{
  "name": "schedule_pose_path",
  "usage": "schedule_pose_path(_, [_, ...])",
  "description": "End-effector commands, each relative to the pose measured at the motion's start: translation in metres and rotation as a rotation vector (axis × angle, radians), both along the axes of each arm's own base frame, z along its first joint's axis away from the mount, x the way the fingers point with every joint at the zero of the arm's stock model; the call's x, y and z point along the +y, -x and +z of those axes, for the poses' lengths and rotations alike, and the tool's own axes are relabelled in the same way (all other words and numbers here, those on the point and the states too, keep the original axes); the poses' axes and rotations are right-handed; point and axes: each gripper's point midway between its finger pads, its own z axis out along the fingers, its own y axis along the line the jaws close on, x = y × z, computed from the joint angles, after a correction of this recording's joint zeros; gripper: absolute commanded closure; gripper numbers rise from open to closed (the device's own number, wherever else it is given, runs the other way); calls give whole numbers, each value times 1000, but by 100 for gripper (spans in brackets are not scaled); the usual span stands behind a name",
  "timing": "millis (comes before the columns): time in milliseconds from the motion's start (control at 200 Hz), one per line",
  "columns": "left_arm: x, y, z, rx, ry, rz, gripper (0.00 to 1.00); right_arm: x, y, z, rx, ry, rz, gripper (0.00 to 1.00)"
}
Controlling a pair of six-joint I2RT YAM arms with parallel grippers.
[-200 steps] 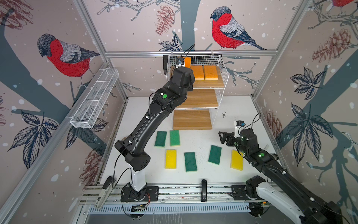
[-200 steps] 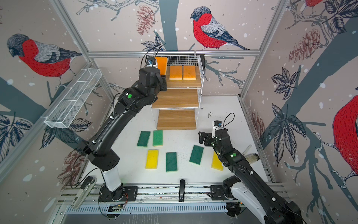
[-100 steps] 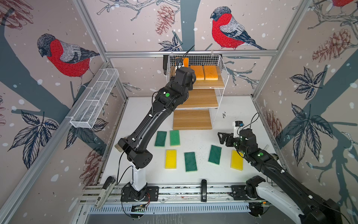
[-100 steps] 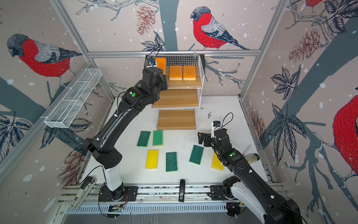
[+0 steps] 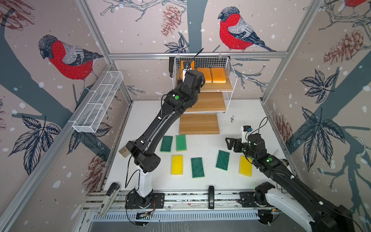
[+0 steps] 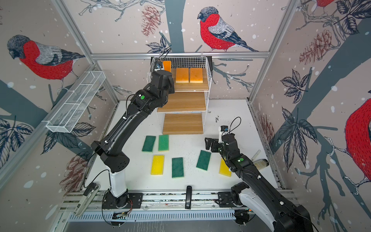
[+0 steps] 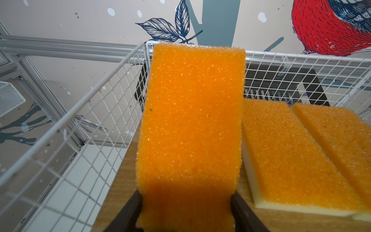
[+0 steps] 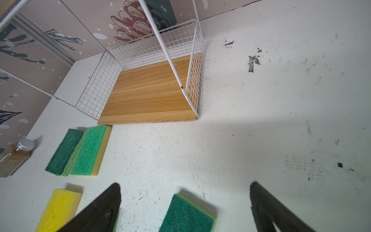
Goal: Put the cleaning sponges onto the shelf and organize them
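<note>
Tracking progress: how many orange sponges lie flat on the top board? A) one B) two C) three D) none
B: the middle sponge and right sponge lie flat on the top board; the third sponge is tilted up in the left gripper.

Shelf (image 8: 148, 94): wooden board, white wire-grid sides. On white table (image 8: 261, 120): green sponge pair (image 8: 90, 148) side by side, nr board's front edge; yellow sponge (image 8: 58, 209); dark green sponge (image 8: 186, 217) seen betw. tips of right gripper (image 8: 184, 185), jaws wide apart. Glass jar (image 8: 15, 158) w/ silver lid.
</note>
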Motion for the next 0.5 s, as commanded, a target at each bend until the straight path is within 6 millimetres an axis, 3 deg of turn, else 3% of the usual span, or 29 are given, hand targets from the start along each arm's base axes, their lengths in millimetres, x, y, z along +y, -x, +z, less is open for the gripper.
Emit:
schedule_pose_path(0, [6, -1, 1, -3, -1, 31, 42, 3, -3, 7, -27, -17, 6, 1])
schedule_pose_path(495, [9, -1, -5, 12, -14, 45, 37, 3, -3, 5, -26, -17, 9, 1])
